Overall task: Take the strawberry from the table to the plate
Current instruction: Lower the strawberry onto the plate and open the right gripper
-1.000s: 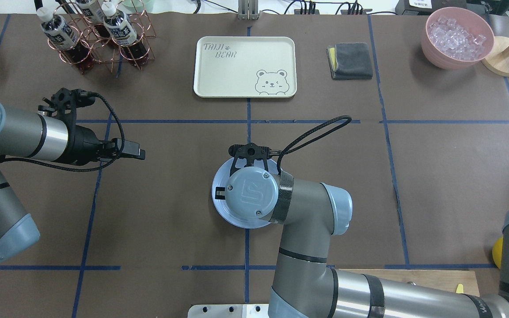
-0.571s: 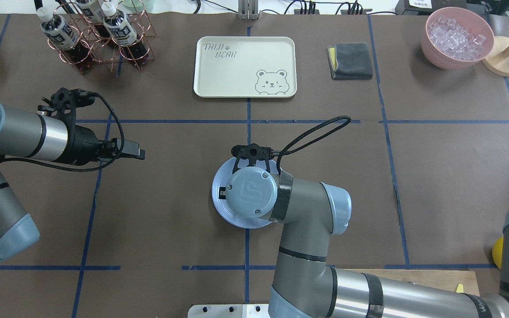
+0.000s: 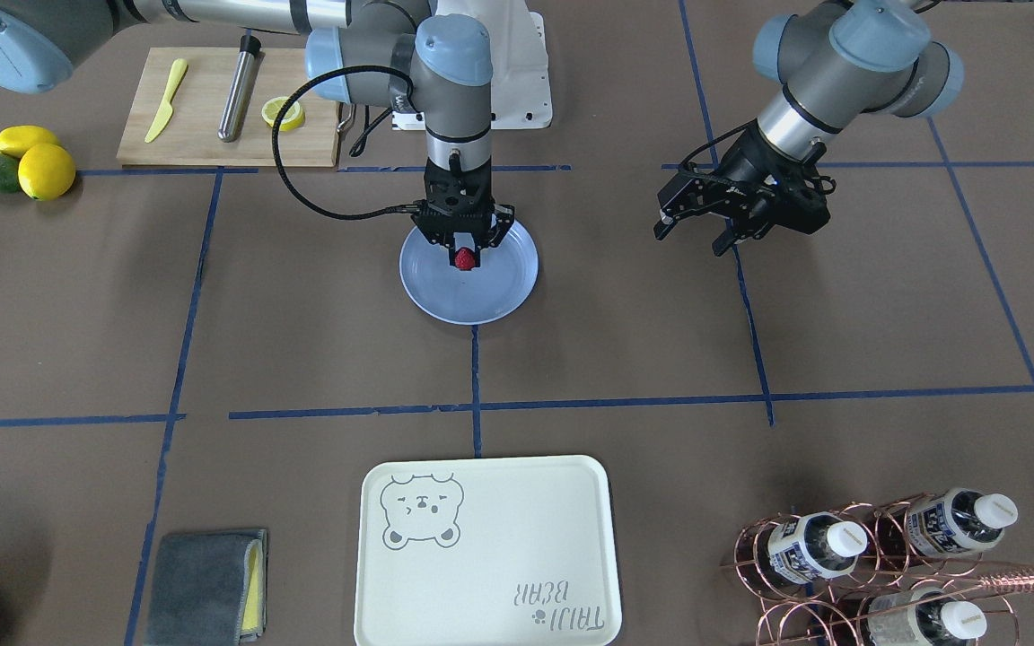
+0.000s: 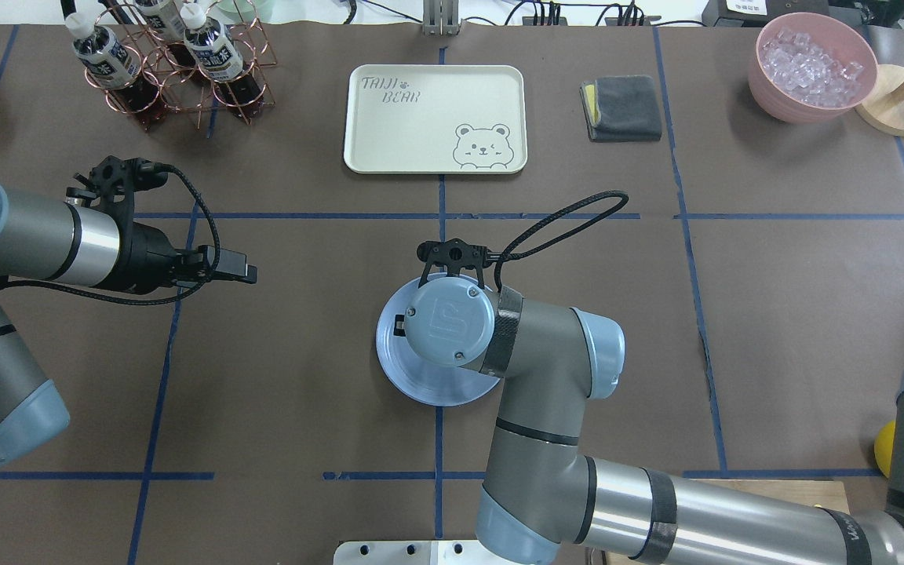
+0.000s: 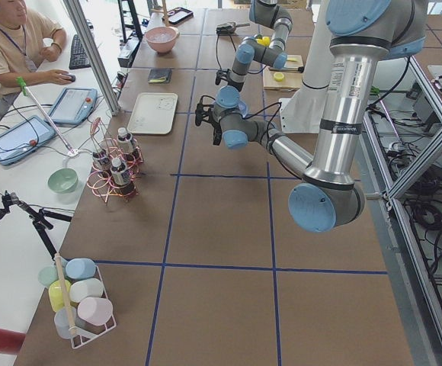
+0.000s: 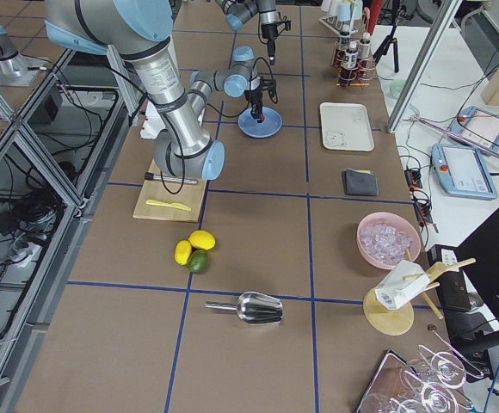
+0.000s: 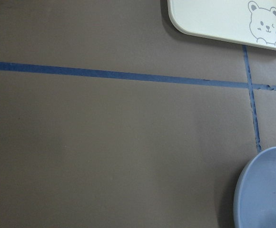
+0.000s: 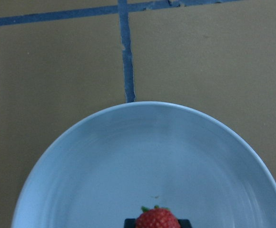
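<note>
Bench [image 4: 813,314]: brown paper surface crossed by a grid of blue tape lines; everything below stands on or hangs over it.
Right arm [image 4: 546,369]: reaches in from the robot's side to the middle of the bench, with its wrist pointing straight down over the plate.
Left arm [image 4: 36,243]: held above the bench on the robot's left, well apart from the plate, with its wrist angled down toward the centre.
Tray [image 4: 435,118]: cream, rectangular, with a bear print; lies flat on the far side of the plate from the robot, apart from it.
Plate [image 3: 481,301]: pale blue, round and shallow; sits on the bench on a tape line, under the right arm's wrist.
Right end effector [image 3: 465,253]: points down inside the plate's rim, fingers clenched on the strawberry from both sides.
Left end effector [image 3: 689,239]: released, fingers spread apart, above bare bench.
Strawberry [image 3: 464,261]: red with a green top, gripped between the right end effector's fingertips over the robot-side part of the plate. Whether it touches the plate's floor cannot be told.
</note>
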